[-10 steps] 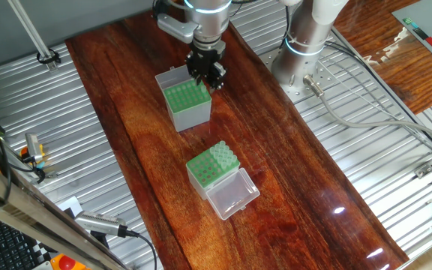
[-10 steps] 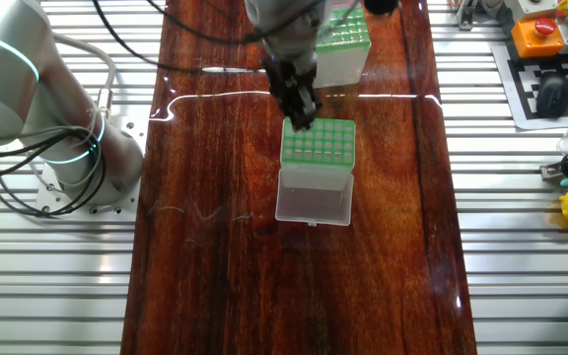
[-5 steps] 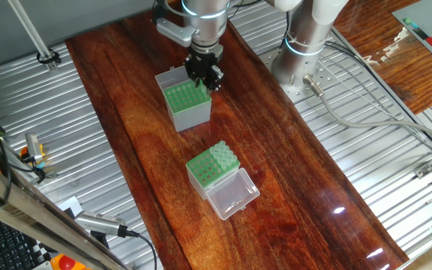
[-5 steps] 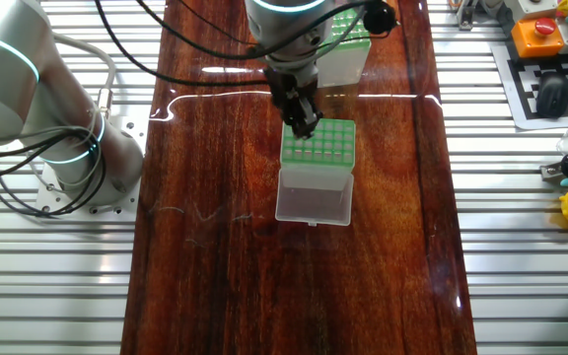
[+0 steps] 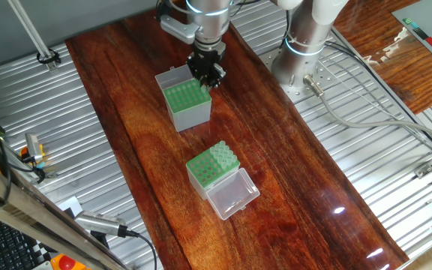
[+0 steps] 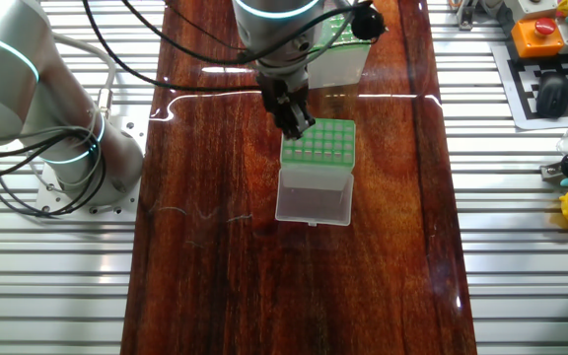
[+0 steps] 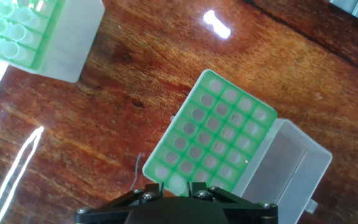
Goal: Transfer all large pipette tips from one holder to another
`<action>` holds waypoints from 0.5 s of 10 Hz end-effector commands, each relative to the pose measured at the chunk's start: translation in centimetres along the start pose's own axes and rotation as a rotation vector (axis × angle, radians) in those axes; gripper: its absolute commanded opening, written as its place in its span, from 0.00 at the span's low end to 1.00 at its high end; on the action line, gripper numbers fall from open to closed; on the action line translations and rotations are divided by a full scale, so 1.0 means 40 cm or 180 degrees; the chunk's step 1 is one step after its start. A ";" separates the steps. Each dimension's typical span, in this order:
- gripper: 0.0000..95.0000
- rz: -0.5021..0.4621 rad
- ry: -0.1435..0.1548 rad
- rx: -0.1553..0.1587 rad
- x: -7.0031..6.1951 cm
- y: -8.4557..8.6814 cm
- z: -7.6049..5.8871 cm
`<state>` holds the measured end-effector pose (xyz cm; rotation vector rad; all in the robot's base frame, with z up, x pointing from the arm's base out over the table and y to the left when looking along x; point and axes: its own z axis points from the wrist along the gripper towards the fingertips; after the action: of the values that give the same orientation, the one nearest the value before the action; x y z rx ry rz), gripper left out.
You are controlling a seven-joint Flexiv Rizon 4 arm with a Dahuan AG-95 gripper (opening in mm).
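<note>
The taller grey-sided holder (image 5: pixel 192 116) (image 6: pixel 319 148) (image 7: pixel 210 137) has a green plate of round holes. A clear open lid (image 7: pixel 284 168) (image 6: pixel 314 202) lies beside it. None of its holes hold tips. My gripper (image 5: pixel 207 75) (image 6: pixel 297 123) (image 7: pixel 176 186) hangs just over this plate's corner. It is open by a narrow gap, and only the plate shows between its fingers. The shorter green box (image 5: pixel 203 172) (image 6: pixel 343 64) (image 7: pixel 67 43) has a clear lid (image 5: pixel 232 195). Some large pipette tips (image 5: pixel 223 156) (image 7: pixel 11 28) stand in it.
The two boxes stand on a dark wooden board (image 5: pixel 276 180). The arm's silver base (image 5: pixel 306 45) (image 6: pixel 67 148) with its cables (image 5: pixel 366 112) is beside the board. Slatted metal table surrounds it, with a keypad (image 6: pixel 550 89) and small tools (image 5: pixel 32 154) at the edges.
My gripper has shifted slightly sideways over the tall holder's corner, to the left in the other fixed view. Neither box has moved.
</note>
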<state>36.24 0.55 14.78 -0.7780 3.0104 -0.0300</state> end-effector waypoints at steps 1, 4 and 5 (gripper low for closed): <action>0.20 -0.0011 -0.0011 -0.0002 -0.003 -0.001 0.005; 0.00 -0.0027 -0.0019 -0.0008 -0.004 -0.002 0.003; 0.00 -0.0026 -0.0023 -0.0014 -0.004 -0.002 0.002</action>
<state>36.42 0.56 14.84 -0.7891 2.9988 -0.0232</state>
